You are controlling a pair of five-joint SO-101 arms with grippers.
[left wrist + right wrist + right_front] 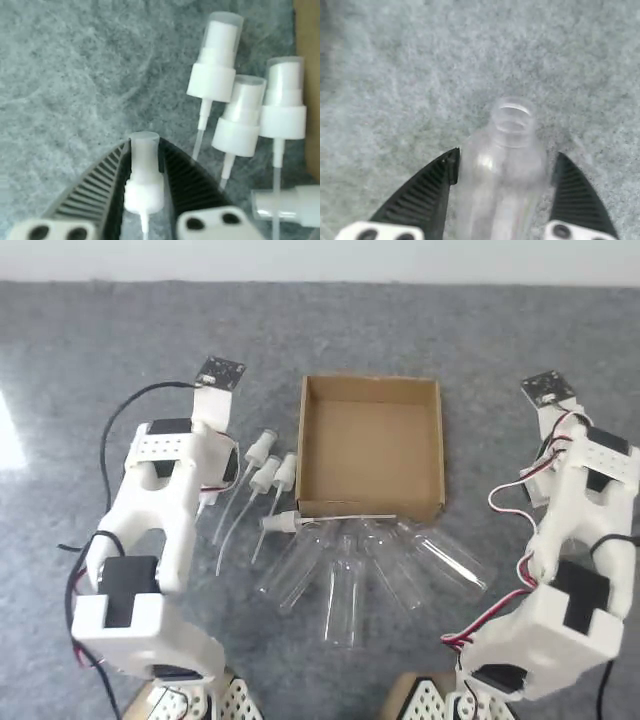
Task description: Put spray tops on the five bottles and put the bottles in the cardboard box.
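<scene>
Counting four loose spray tops (262, 448), perhaps four bottles (345, 592) (one box (303, 445)).

Cardboard box (440, 445) sits mid-bench (100, 330), open side up. Three spray tops (265, 477) lie side by side just left of the box. Fourth spray top (282, 523) lies at the box's near-left corner, its tube along the near wall. Loose bottles (345, 590) lie fanned on the bench just in front of the box. Left arm (160, 510) stands left of the three tops; left gripper (144, 145) has a fifth spray top (144, 175) between its jaws. Right arm (585, 510) stands right of the box; right gripper (507, 154) has one bottle (505, 175) between its jaws, mouth pointing away.
</scene>
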